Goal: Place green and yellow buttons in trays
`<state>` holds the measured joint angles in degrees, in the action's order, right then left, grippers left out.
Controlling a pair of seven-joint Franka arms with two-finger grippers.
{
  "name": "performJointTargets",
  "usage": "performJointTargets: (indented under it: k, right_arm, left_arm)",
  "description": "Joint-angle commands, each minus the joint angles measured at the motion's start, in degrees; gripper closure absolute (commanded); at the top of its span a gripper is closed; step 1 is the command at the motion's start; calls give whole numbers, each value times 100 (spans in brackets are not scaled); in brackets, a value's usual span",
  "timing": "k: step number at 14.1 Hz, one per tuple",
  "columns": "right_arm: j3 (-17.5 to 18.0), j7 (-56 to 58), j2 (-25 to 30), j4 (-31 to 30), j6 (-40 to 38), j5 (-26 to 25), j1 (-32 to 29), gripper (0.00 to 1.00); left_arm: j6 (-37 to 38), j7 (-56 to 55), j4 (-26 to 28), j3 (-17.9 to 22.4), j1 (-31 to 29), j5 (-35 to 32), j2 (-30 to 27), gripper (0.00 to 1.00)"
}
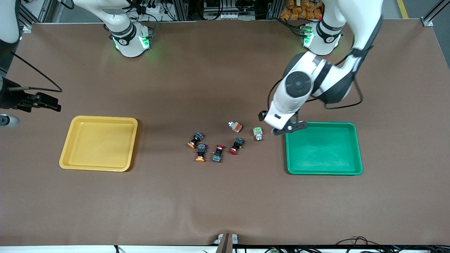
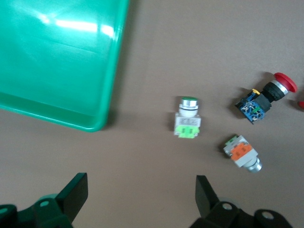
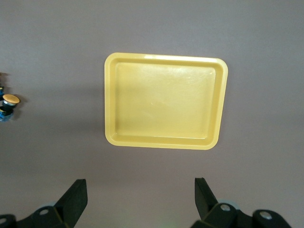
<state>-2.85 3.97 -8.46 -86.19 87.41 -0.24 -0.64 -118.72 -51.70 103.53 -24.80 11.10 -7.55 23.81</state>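
Hovering with jaws spread wide beside the shallow green plastic tray (image 1: 323,170), the left gripper (image 2: 137,202) is nearest the whitish green-capped button (image 2: 187,121), lying on bare table, its long axis crossing the jaw gap.

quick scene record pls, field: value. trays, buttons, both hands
green tray: empty, toward the left arm's end
yellow tray: empty, toward the right arm's end
green-block button: on the table beside the green tray
orange-block button: on the table
yellow-cap buttons: two, on the table, untouched
red-cap buttons: two, on the table
left hand: open, over the table by the green-block button
right hand: open, holding nothing, yellow tray in its view
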Motion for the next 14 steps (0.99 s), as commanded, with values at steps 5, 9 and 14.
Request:
performJointTargets:
  k: [5,9,14]
  right_arm:
    - [144,-1201,-103,68,22,-47,71,0]
    - [153,-2172,-138,50,-40,-21,380,0]
    - [162,-2620,-314,24,-22,374,494,0]
  left_arm:
    - [-1222,-1077,-87,1,287,-843,1002,0]
    - [-1566,-1369,-113,1,296,-1380,1336,0]
    - [-1804,-1431,-96,28,287,-1425,1591,36]
